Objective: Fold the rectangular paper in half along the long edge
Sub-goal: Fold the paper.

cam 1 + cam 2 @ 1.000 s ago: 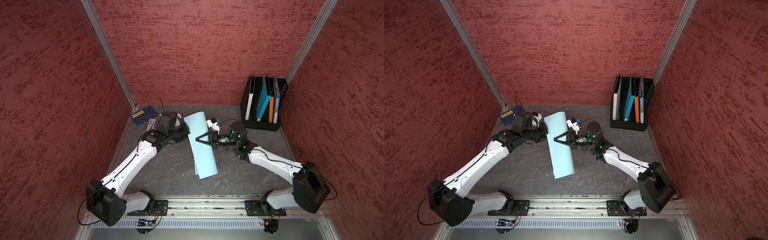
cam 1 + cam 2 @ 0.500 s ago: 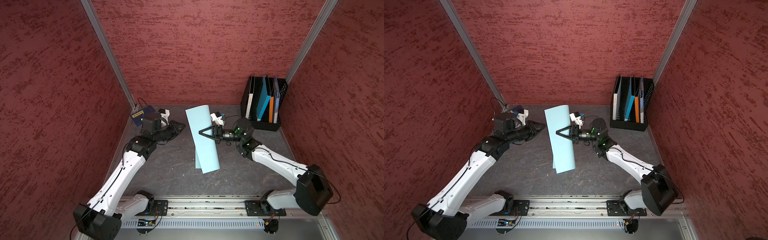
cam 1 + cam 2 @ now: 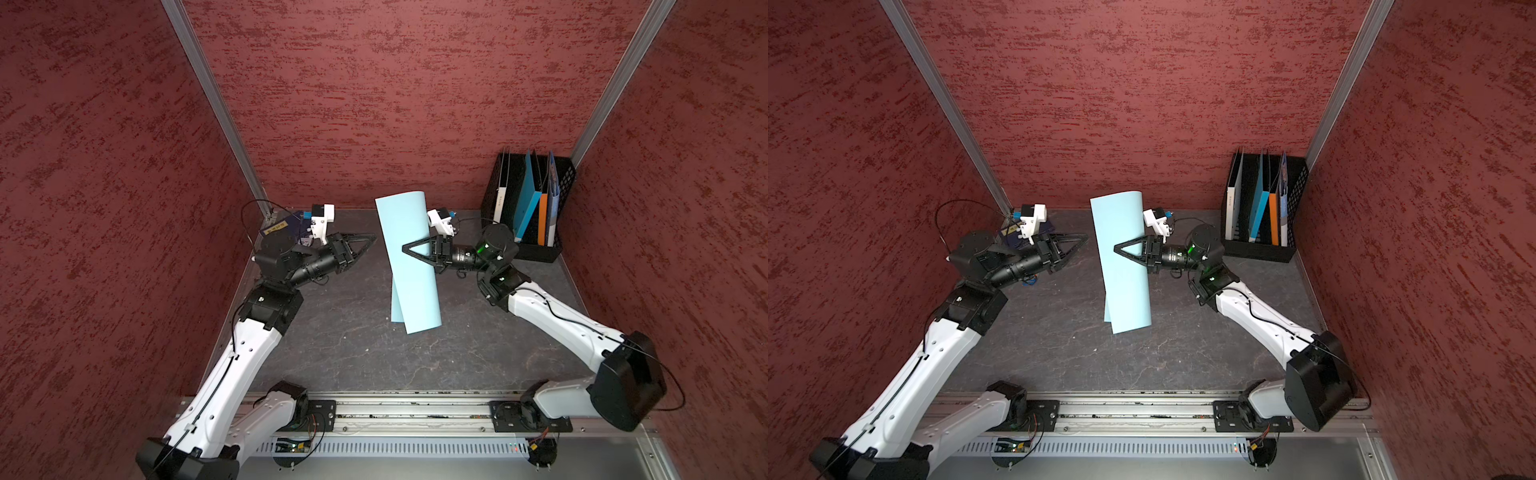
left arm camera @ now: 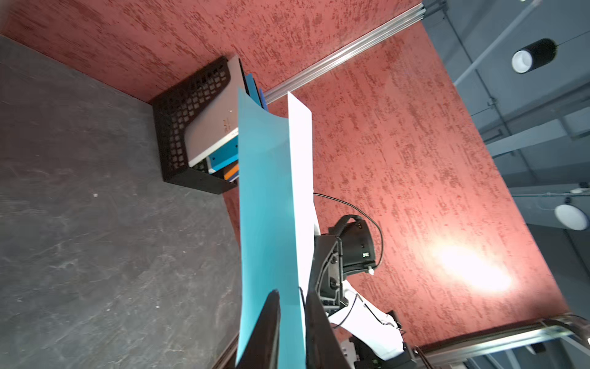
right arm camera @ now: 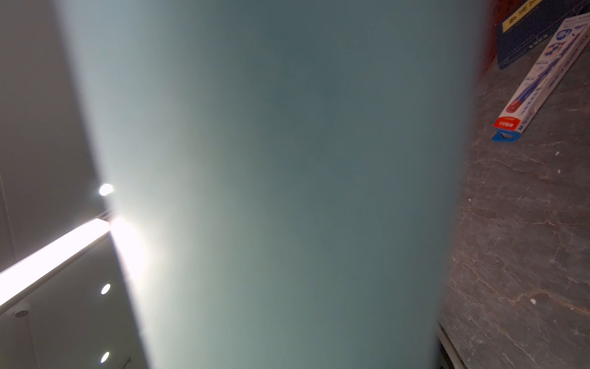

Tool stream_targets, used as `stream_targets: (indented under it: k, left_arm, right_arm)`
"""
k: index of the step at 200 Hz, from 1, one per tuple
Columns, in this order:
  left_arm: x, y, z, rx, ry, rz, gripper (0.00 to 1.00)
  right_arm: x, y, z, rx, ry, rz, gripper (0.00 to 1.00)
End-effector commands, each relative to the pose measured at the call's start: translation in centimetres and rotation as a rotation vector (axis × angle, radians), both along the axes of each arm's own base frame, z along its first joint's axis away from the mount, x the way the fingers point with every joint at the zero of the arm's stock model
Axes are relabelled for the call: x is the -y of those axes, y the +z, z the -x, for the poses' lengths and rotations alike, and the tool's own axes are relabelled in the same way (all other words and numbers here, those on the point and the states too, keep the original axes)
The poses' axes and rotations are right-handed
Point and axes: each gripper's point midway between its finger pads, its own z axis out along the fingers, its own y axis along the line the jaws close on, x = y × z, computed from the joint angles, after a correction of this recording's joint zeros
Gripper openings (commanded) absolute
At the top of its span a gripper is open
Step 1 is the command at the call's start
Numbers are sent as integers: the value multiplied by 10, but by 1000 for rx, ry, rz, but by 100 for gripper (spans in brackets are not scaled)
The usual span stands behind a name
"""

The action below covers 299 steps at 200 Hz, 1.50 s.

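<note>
The rectangular paper (image 3: 411,291) was off the middle of the dark table (image 3: 353,365), bent over on itself lengthwise into a long, loose double layer. Its bend was rounded rather than creased, and the two layers did not line up, so the under layer showed as a darker sliver along one side near the lower end in both top views (image 3: 1108,307). Whether that lower end touched the table could not be told. The right gripper (image 3: 405,248) reached in from the side and was clamped on the sheet about halfway along its length, its black fingers lying across the near face. In the right wrist view the sheet (image 5: 271,191) was so close that it filled most of the picture, blurred. The left gripper (image 3: 372,239) was level with it on the opposite side, just short of the sheet's edge and not touching it. In the left wrist view its fingers (image 4: 269,332) stood a narrow gap apart with nothing between them, the paper (image 4: 268,207) standing edgewise beyond. A black file rack (image 3: 536,249) of books stood in the far corner on the right arm's side, and a dark navy booklet (image 3: 282,224) lay in the corner behind the left arm.
</note>
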Motion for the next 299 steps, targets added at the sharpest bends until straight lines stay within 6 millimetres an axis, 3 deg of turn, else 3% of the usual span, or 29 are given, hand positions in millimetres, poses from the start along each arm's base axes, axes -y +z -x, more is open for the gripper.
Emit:
stream_targets:
  k: [1,133,208,299]
  left_arm:
    - [7,14,9,39,-64,38,20]
    - [19,1,1,4,-89,-4,21]
    - [25,-3,-5,-5,-97,-22,2]
    - [27,-5,-6,-1,-103,-26,1]
  right_arm:
    - [3,15,3,43,4,-12,51]
    - [4,8,6,39,10,12,51]
    - [4,-2,10,33,32,42,51]
    - [7,-8,22,38,73,70,59]
